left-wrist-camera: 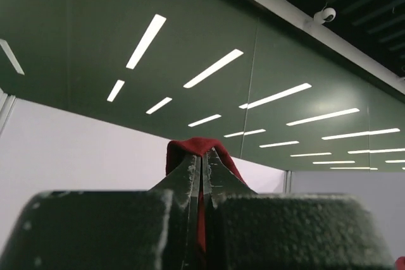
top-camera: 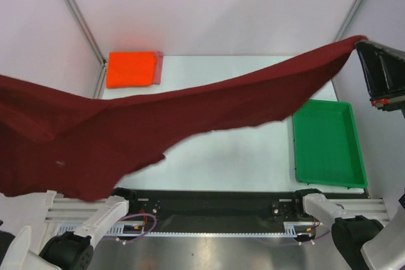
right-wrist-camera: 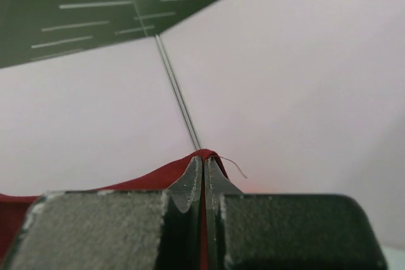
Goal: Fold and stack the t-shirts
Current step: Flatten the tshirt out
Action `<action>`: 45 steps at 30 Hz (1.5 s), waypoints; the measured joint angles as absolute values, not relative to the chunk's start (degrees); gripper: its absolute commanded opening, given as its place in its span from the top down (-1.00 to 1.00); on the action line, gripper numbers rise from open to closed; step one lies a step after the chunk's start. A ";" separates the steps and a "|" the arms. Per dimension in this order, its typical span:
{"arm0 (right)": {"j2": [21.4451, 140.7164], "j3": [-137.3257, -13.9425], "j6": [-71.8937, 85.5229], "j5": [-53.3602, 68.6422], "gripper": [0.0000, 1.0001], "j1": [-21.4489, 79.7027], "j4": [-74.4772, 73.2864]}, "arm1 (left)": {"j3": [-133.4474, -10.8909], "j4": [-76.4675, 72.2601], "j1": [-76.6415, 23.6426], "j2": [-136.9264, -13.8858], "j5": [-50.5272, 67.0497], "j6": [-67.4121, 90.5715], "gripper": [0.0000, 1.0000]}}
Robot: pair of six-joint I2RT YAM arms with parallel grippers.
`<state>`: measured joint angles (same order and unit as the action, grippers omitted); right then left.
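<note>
The dark maroon t-shirt [top-camera: 126,124] hangs stretched in the air across the table, high between both arms. My right gripper [top-camera: 362,43] is shut on its right corner at the far right; the pinch shows in the right wrist view [right-wrist-camera: 204,162]. My left gripper [left-wrist-camera: 201,156] is shut on another corner of the maroon shirt [left-wrist-camera: 197,145] and points up at the ceiling; in the top view it is out of frame at the left. The folded orange-red t-shirt [top-camera: 131,69] lies on a folded pinkish one [top-camera: 159,67] at the table's far left corner.
A green plastic tray [top-camera: 297,156] sits at the right side of the white table [top-camera: 240,162]. Metal frame posts [top-camera: 76,14] rise at the back corners. The arm bases [top-camera: 209,210] sit along the near edge.
</note>
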<state>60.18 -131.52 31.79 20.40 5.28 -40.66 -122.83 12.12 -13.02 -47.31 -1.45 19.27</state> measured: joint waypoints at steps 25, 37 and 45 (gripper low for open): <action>118.43 -144.53 31.51 16.56 1.00 -0.78 -9.06 | -146.54 -17.93 0.64 -120.70 4.64 33.12 0.99; 93.58 -120.66 32.03 16.58 1.00 -3.51 -10.24 | -130.50 -24.36 3.11 -105.97 15.84 40.84 0.99; 67.51 -76.99 34.57 17.02 1.00 -0.99 -15.99 | -73.58 -26.63 4.16 -69.38 25.65 44.31 0.99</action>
<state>67.51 -76.99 34.57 17.02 -0.99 -15.99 -73.58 -26.63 4.16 -69.38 25.65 44.31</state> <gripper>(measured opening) 0.011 0.008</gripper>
